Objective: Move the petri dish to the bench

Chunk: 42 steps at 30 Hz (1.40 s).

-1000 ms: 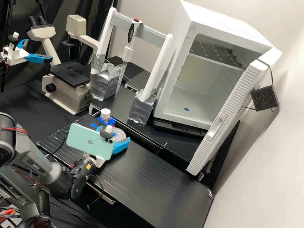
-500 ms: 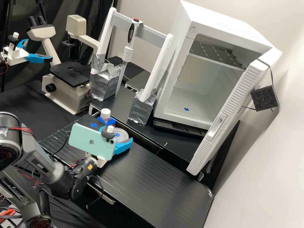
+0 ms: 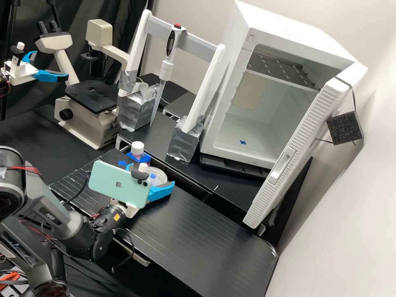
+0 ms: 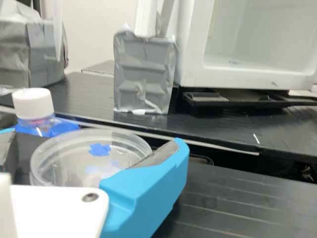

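As gripper (image 3: 152,174) straddles petri dish (image 3: 159,175), arm (image 3: 53,216) bent

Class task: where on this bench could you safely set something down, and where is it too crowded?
Free: the ribbed black bench between the tool and the open cabinet door; also the white cabinet's floor. Crowded: around the petri dish, with tool fingers either side and the white-capped bottle close by.

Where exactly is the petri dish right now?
In the high view, the petri dish is left of centre, just below and right of the white-capped bottle; in the wrist view, it's between the end effector's fingers.
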{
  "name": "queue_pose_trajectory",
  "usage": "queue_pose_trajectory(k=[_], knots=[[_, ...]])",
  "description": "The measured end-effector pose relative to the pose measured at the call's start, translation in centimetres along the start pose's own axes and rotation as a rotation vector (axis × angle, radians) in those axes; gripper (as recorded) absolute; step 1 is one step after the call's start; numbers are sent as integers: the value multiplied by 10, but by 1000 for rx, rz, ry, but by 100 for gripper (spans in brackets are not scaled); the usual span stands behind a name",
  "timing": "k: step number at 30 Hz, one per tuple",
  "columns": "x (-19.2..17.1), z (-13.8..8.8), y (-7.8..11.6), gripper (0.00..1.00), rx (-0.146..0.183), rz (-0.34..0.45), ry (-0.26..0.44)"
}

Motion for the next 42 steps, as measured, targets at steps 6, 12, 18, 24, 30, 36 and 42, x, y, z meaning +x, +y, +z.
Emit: queue_pose_trajectory(k=[6,12,18,24,30,36,42], knots=[[-15,-17,12,100,14,74,44],[-27,-51,16,100,-90,156,188],[-61,-92,15,100,37,278,361],[-60,-97,9,100,92,197,426],[-53,-97,5,100,136,149,431],[-40,-93,5,100,174,172,374],[-18,-91,4,100,199,304,355]])
